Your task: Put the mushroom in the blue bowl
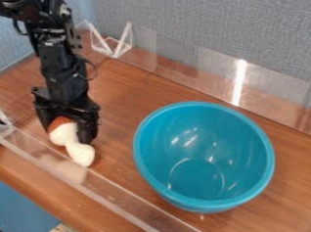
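Note:
The mushroom [73, 143] lies on its side on the wooden table, orange-brown cap to the left and cream stem pointing toward the lower right. My gripper [65, 129] points straight down over the cap end, open, with one dark finger on each side of the cap. Nothing shows that the fingers press on it. The blue bowl [203, 155] stands upright to the right, empty, a clear gap away from the mushroom and the gripper.
A clear plastic barrier [89, 188] runs along the table's front edge, close to the mushroom. Clear panels [270, 90] stand at the back right, and a small stand [116, 39] sits at the back left.

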You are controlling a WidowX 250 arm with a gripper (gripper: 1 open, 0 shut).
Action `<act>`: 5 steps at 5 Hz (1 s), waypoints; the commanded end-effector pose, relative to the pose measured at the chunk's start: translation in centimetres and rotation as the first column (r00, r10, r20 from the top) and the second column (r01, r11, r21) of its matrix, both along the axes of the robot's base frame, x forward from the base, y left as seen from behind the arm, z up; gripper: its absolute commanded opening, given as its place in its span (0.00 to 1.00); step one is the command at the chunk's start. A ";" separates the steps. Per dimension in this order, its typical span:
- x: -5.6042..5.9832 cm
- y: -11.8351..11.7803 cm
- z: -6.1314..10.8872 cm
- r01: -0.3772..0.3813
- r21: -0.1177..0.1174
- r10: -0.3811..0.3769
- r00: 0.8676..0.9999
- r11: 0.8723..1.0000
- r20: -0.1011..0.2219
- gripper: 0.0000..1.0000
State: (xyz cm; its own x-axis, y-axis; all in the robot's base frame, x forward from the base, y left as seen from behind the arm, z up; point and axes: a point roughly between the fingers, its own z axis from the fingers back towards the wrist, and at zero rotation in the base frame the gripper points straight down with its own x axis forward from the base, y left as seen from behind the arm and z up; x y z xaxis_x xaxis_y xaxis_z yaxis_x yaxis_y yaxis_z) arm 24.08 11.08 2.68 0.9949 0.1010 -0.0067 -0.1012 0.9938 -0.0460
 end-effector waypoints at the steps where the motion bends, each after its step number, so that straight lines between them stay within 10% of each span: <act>1: 1.0 0.9 1.0 0.064 0.019 -0.065 0.997 0.998 0.042 1.00; 3: 1.4 1.7 1.2 0.054 0.010 -0.054 0.998 0.998 0.044 1.00; 4: 1.7 0.8 1.7 0.089 0.015 -0.090 0.995 0.996 0.044 0.00; 5: 1.5 1.2 3.1 0.113 0.018 -0.114 0.992 0.993 0.050 0.00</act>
